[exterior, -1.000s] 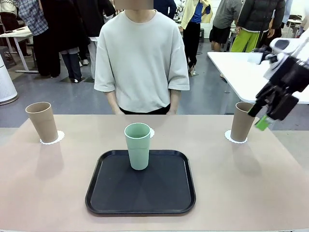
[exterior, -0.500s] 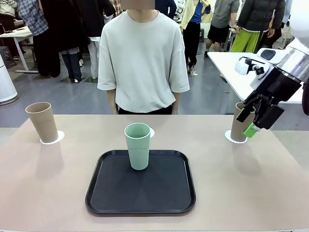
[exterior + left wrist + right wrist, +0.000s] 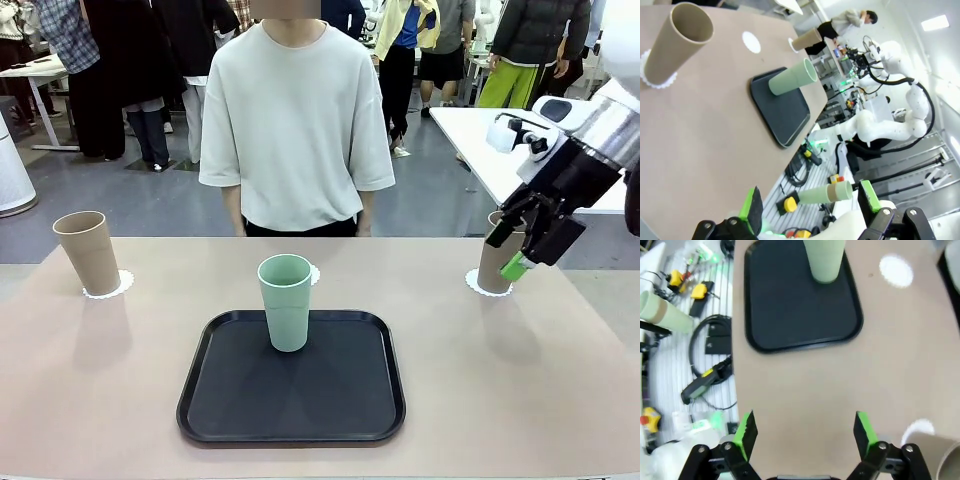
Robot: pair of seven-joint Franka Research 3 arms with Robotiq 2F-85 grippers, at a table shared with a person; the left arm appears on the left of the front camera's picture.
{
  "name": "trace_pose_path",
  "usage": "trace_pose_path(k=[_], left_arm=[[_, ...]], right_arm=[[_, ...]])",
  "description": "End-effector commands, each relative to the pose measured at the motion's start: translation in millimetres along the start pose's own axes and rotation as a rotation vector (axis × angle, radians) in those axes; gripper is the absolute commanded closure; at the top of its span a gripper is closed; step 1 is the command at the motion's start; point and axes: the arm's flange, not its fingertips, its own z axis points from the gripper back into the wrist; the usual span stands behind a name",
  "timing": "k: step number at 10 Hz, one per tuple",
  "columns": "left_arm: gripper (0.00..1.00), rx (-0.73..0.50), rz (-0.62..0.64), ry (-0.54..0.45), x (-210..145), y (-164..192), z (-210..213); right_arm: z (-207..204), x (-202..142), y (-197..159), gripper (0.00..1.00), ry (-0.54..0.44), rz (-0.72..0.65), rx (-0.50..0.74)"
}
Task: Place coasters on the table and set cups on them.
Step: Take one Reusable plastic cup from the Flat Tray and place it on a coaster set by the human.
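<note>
A tan cup stands on a lacy white coaster at the table's far left. At the far right another tan cup rests on its coaster. The mint cup stands upright on the black tray; a bare coaster lies just behind it. My right gripper hovers open beside the right cup, holding nothing. In the right wrist view that cup is at the lower right of the open gripper. My left gripper is open and empty, well back from the left cup.
A person in a pale T-shirt stands at the far edge, hands down. A white table sits behind on the right. Bare tabletop lies on both sides of the tray.
My right gripper has swung left and a little down, from outside the right cup to just in front of it. The cups and coasters have not moved.
</note>
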Motion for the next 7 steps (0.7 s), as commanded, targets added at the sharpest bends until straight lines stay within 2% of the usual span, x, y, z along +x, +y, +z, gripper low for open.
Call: trace_pose_path(k=[1,4,6,7], left_arm=[[0.0,0.013,0.017,-0.005,1.2,-2.3,0.7],[0.0,0.013,0.017,-0.005,1.2,-2.3,0.7],[0.0,0.013,0.017,-0.005,1.2,-2.3,0.7],[0.0,0.013,0.017,-0.005,1.2,-2.3,0.7]], right_arm=[[-60.7,12.5,-18.3,0.0,-0.133,0.165,0.008],[-112.0,24.8,-28.2,0.0,-0.291,0.169,-0.01],[-134.5,30.9,-30.3,0.0,-0.406,0.17,0.04],[-149.8,31.8,-35.1,0.0,-0.469,0.127,0.058]])
